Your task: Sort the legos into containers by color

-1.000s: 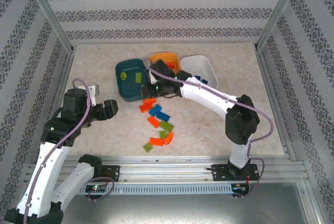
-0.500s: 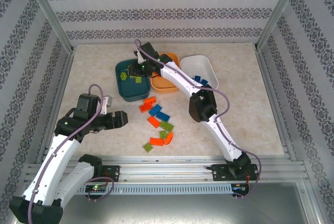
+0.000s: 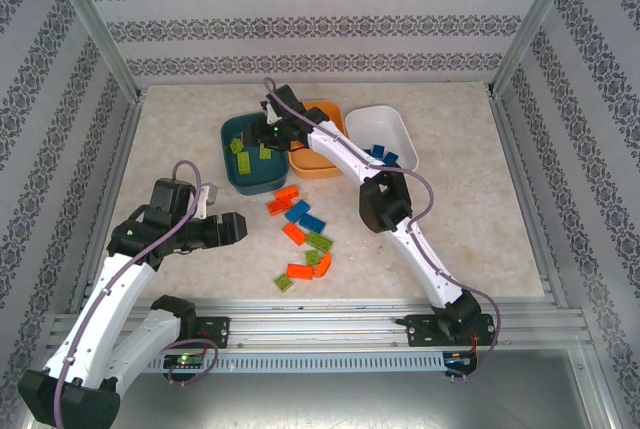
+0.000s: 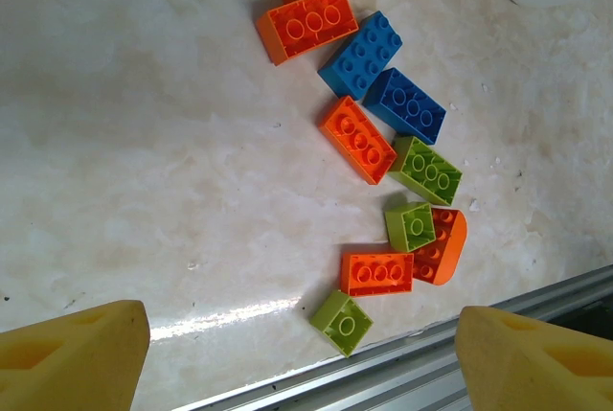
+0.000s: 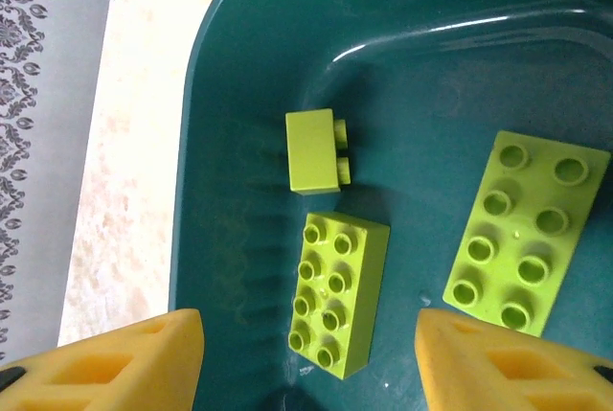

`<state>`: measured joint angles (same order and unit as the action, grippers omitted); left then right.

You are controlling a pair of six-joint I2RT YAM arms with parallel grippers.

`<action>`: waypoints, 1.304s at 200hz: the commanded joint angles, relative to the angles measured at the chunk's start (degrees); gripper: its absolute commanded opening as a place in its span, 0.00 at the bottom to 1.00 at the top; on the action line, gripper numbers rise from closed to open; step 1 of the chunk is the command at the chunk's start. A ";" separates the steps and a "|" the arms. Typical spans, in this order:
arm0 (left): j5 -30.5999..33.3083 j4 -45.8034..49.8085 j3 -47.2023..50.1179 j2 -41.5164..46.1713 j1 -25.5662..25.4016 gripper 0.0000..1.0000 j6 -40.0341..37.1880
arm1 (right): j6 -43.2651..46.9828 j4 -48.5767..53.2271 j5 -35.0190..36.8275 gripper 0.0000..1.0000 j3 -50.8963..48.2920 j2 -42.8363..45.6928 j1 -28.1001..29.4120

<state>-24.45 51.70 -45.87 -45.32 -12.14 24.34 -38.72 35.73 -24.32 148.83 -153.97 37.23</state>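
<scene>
My right gripper [image 5: 311, 373] hangs open over the dark teal tub [image 5: 239, 66]. Under it lie three lime green legos: a 2x4 brick [image 5: 337, 293] between the yellow fingers [image 5: 124, 363] and clear of both, a small brick [image 5: 314, 149] and a flat plate [image 5: 529, 231]. From above, the right gripper [image 3: 258, 137] is over the teal tub [image 3: 232, 177], with the orange tub [image 3: 318, 164] and white tub [image 3: 395, 121] to its right. My left gripper [image 4: 306, 363] is open and empty, to the left of the loose legos: orange [image 4: 357, 139], blue [image 4: 361, 54] and green [image 4: 342, 321].
The loose bricks [image 3: 305, 229] stretch from the teal tub toward the near edge. Blue bricks [image 3: 385, 154] lie in the white tub. An aluminium rail [image 4: 431, 363] runs along the near table edge, close to the nearest green brick. Patterned walls close in three sides.
The right arm swung from the pile to the teal tub, then its jaws opened; a green brick now lies in the tub. The left gripper moved toward the pile.
</scene>
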 commanded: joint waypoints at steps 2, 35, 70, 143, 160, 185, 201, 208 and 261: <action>-1.04 0.19 -1.86 -0.79 -1.96 0.82 0.28 | 1.61 -1.59 -1.37 0.60 -4.54 10.24 -0.11; 5.69 1.08 -4.17 -6.58 -14.15 0.82 2.64 | 5.30 -6.16 1.28 0.61 -26.39 28.44 0.48; 9.28 -1.93 -2.79 -11.75 -26.05 0.82 5.61 | 6.11 -13.13 3.78 0.61 -57.68 49.86 -0.41; 17.39 -4.48 -4.29 -25.91 -40.19 0.87 -7.15 | 4.32 -16.40 6.39 0.62 -96.58 77.27 1.15; 19.03 -4.85 -5.16 -30.36 -41.95 0.87 -7.85 | 3.24 -16.44 7.24 0.62 -101.18 81.46 1.30; 19.45 -7.90 -5.21 -34.09 -44.23 0.87 -8.42 | 2.21 -15.90 8.14 0.63 -105.92 87.29 1.35; 19.53 -9.44 -5.15 -35.63 -44.28 0.85 -8.02 | 2.15 -14.93 8.79 0.62 -107.53 90.05 1.37; 19.11 -9.90 -5.27 -36.48 -44.28 0.85 -8.08 | 2.06 -14.43 9.09 0.62 -108.05 90.99 1.30; 17.11 -10.40 -4.94 -41.59 -44.44 0.81 -8.40 | 1.73 -13.14 11.24 0.63 -109.37 94.23 1.22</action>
<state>-7.05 42.06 -50.17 -85.67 -55.83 16.99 -36.25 22.00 -15.35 40.32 -60.90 38.02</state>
